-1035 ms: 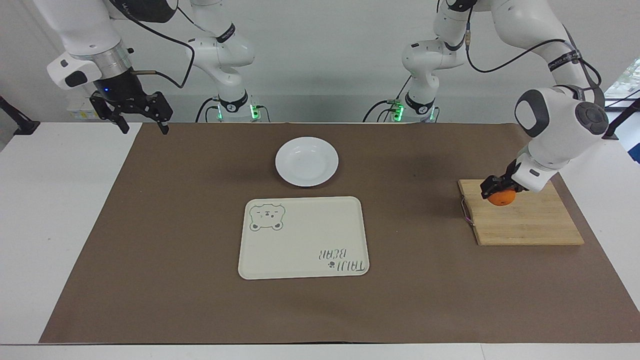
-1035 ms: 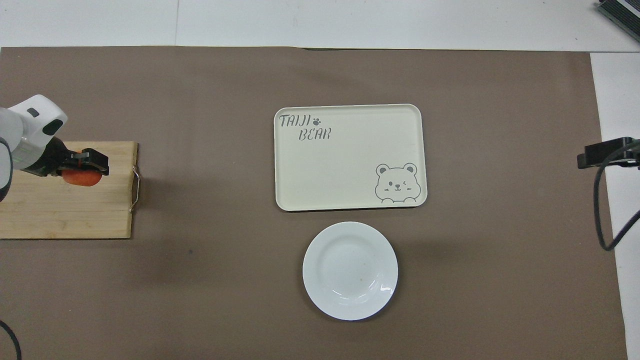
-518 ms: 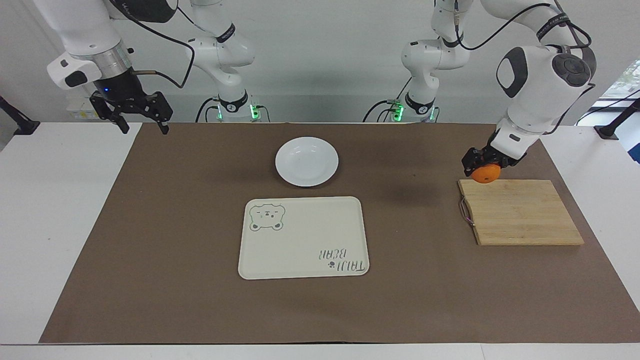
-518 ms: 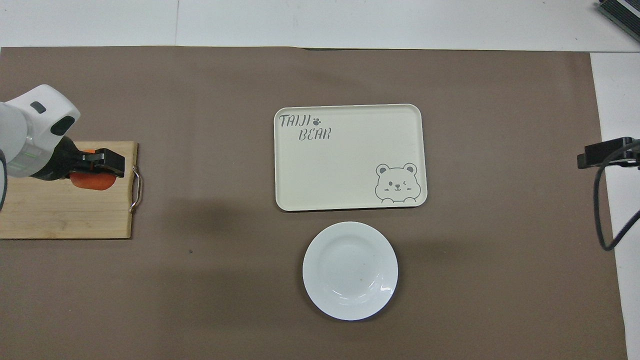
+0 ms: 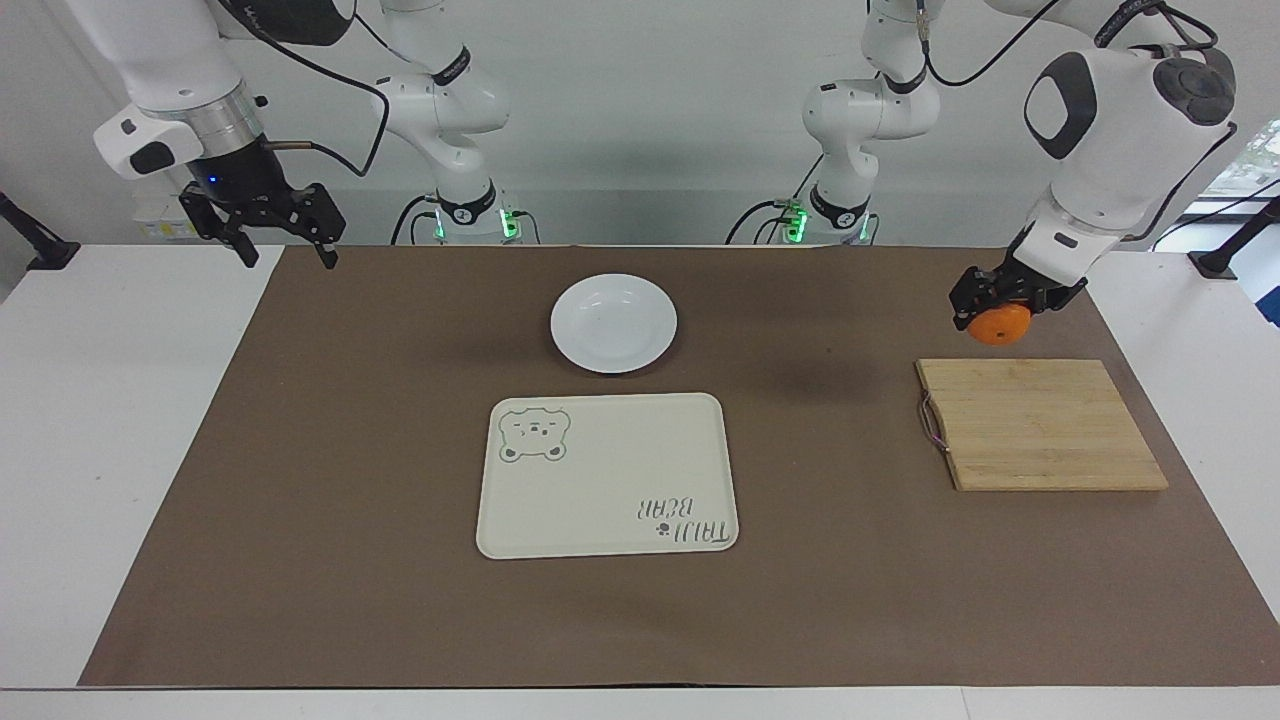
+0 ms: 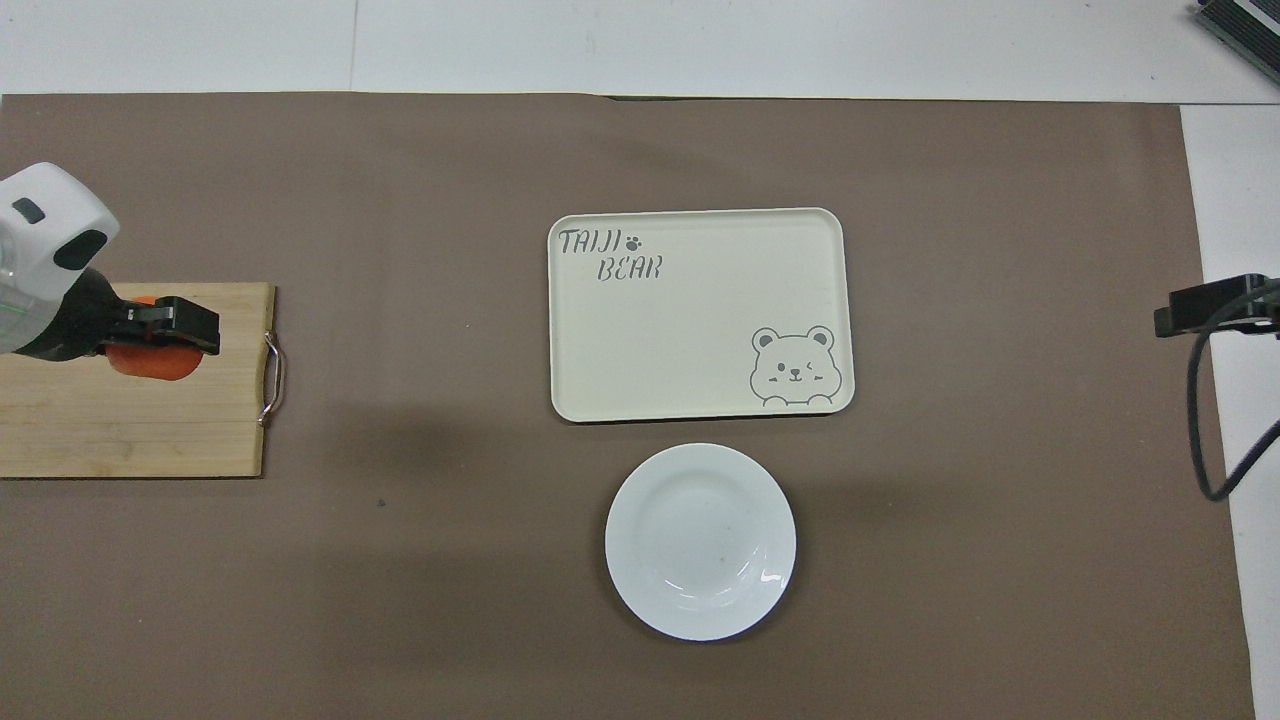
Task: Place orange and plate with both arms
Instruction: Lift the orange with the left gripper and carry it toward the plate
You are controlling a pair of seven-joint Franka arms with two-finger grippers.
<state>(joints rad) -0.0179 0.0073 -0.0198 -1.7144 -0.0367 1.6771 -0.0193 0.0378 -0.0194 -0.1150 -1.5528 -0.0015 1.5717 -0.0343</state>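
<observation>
The orange (image 5: pixel 1000 325) hangs in the air, with my left gripper (image 5: pixel 998 310) shut on it from above. In the overhead view the orange (image 6: pixel 150 362) and the left gripper (image 6: pixel 165 338) are over the wooden board. The white plate (image 5: pixel 613 322) lies empty on the brown mat, nearer to the robots than the tray; the overhead view shows the plate (image 6: pixel 700 541) too. My right gripper (image 5: pixel 283 248) waits open and empty, raised over the mat's edge at the right arm's end.
A cream bear-printed tray (image 5: pixel 607 474) lies empty mid-mat, beside the plate. A bamboo cutting board (image 5: pixel 1040 425) with a metal handle lies at the left arm's end. The brown mat (image 5: pixel 350 450) covers most of the white table.
My left gripper has lifted the orange off the cutting board and carried it upward, then shifted slightly toward the left arm's end. The right arm has not moved.
</observation>
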